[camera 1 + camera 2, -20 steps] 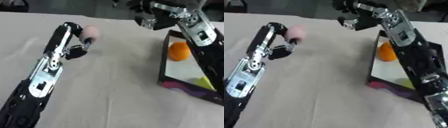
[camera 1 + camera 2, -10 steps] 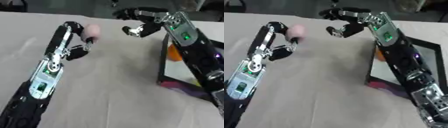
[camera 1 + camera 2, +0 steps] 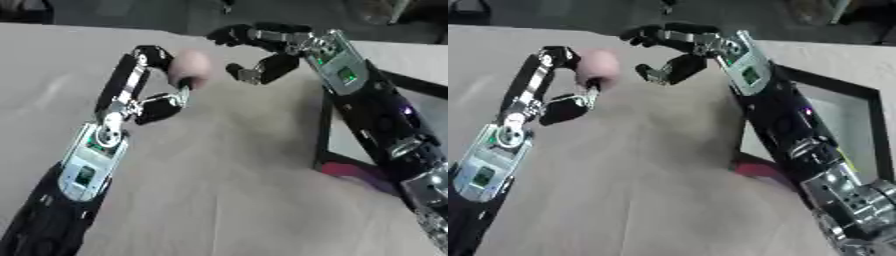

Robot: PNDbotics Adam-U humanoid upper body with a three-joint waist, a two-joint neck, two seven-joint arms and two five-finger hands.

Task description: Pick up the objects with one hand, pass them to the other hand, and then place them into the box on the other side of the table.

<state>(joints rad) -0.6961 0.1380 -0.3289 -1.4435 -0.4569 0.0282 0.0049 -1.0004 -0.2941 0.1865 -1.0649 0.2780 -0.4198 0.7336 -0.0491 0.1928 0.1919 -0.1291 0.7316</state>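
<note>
A small pale pink rounded object (image 3: 191,66) is held up over the table in my left hand (image 3: 162,75), whose fingers and thumb curl round it. Just to its right, my right hand (image 3: 267,50) hangs open, fingers and thumb spread toward the pink object with a small gap between them. The black box (image 3: 859,117) with a light inside stands at the right; my right forearm covers much of it.
The beige table (image 3: 219,190) spreads below both arms. A magenta patch (image 3: 756,169) shows at the box's near corner. Dark floor and blurred shapes lie past the table's far edge.
My right hand has swung left from above the box to just beside the pink object. The left hand still holds it. The orange object in the box is now hidden.
</note>
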